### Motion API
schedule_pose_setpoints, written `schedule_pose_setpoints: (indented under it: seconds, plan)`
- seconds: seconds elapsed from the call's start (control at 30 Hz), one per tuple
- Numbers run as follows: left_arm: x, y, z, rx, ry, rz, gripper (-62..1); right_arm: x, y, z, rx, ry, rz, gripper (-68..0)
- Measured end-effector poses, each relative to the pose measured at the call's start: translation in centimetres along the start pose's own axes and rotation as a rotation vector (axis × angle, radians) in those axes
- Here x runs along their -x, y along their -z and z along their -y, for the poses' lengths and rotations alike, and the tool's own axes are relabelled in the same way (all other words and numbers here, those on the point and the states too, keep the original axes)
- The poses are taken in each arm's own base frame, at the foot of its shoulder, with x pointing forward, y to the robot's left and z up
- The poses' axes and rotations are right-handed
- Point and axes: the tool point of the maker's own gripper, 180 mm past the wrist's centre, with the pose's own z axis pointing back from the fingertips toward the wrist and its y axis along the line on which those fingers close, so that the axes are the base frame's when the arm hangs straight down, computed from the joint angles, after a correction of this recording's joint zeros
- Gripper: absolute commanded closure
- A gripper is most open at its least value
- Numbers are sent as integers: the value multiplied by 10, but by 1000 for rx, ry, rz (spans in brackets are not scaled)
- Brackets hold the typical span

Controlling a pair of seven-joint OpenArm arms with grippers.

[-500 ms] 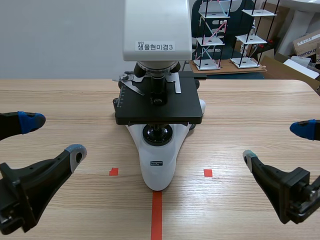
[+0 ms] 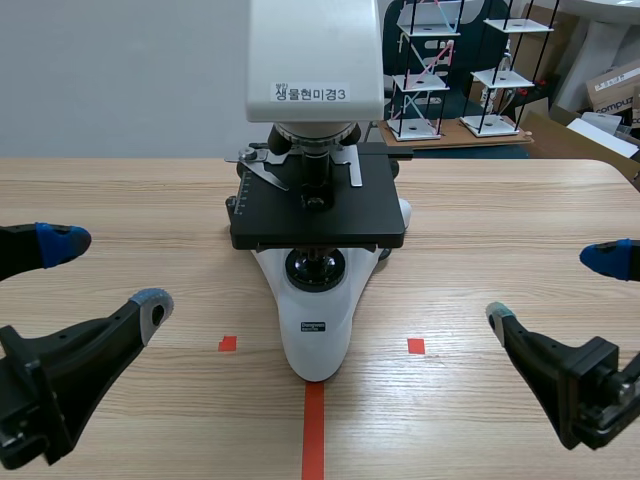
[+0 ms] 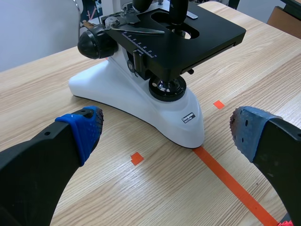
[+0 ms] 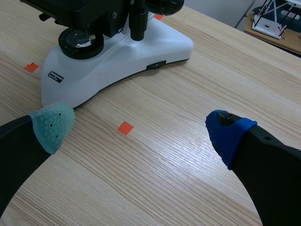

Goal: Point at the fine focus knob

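Left gripper (image 2: 105,272): I saw its fingers spread wide with nothing in them, left of the microscope (image 2: 318,215) and apart from it.
Fine focus knob (image 3: 95,44): black, on the microscope's left flank beside the stage, well apart from both grippers.
Right gripper (image 2: 553,288): I saw it likewise spread and holding nothing, right of the microscope.

The microscope (image 2: 315,330) has a white body and black stage (image 2: 318,205), the counter (image 2: 500,230) is pale wood grain with orange-red tape marks (image 2: 313,430), and the dotted pads (image 4: 51,123) are blue and grey-green.
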Motion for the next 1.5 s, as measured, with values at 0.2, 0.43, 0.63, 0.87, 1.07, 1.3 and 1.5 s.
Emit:
schedule_pose_setpoints:
  seconds: [0.2,0.43,0.63,0.87,1.07,1.3,1.5]
  plan:
    - [0,0,0,0,0,0,-566,0,0,0,0,0,0,-617]
    - [0,0,0,0,0,0,-566,0,0,0,0,0,0,-617]
    - [0,0,0,0,0,0,-566,0,0,0,0,0,0,-617]
    - [0,0,0,0,0,0,-566,0,0,1,8,-2,-1,-527]
    - [0,0,0,0,0,0,-566,10,0,8,41,-88,-59,-116]
    - [0,0,0,0,0,0,-566,18,5,46,181,-118,-75,2]
    - [0,0,0,0,0,0,-566,32,12,82,255,-106,-29,2]
